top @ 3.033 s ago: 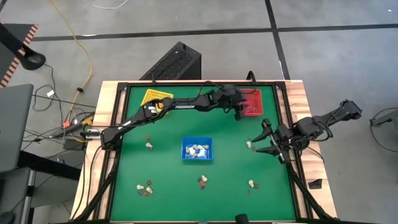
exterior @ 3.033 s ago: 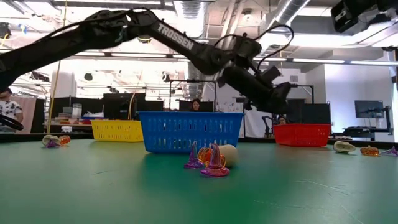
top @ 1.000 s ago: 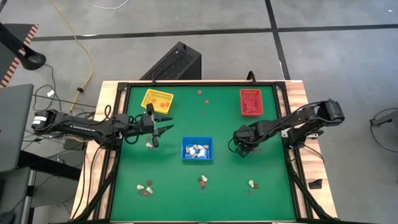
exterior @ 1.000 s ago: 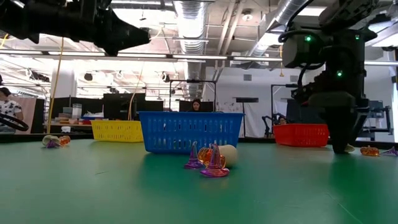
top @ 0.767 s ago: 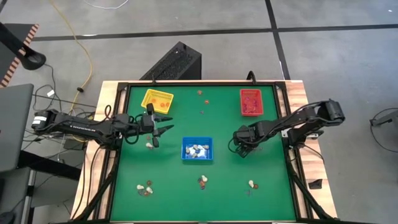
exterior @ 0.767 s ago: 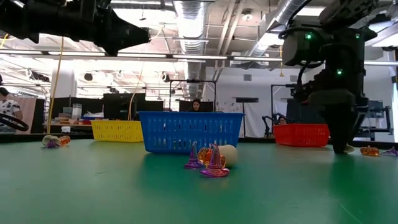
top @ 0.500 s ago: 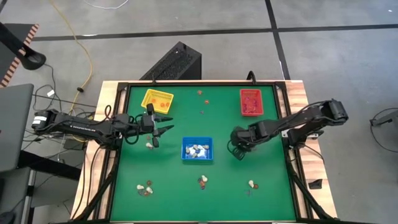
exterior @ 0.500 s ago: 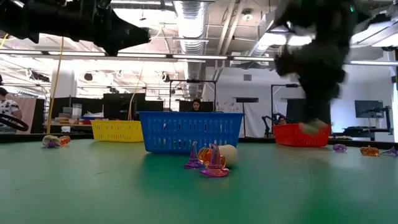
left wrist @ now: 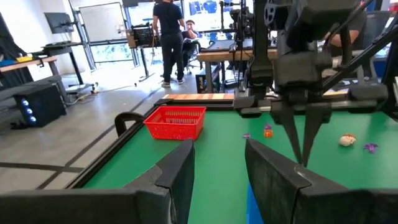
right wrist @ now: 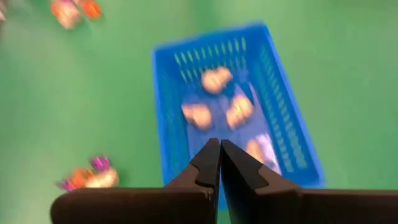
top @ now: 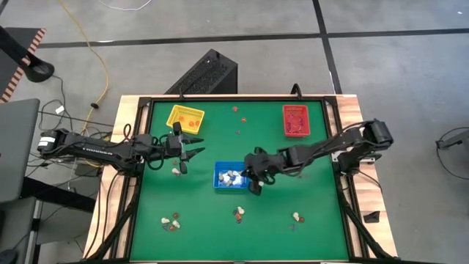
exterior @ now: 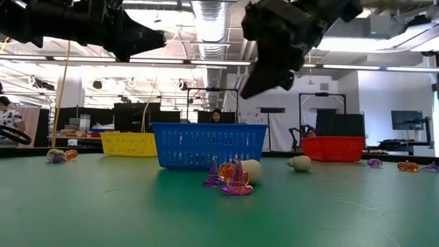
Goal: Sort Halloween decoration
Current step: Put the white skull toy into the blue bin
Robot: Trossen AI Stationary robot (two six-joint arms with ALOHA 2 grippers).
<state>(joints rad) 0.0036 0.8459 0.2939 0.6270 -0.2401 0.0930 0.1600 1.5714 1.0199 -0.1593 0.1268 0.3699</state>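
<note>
Swung from right of centre over to the blue tray mid-frame, right gripper pressed together, nothing visible between tips. Left gripper spread, parked left. Trinkets in tray, more lower frame. A skull lies on the table outside the rim.

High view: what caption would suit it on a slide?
Right gripper, shut, beside the blue tray; left gripper waits near the yellow tray.

Bright, even overhead lighting with soft shadows; the right wrist view is motion-blurred.
</note>
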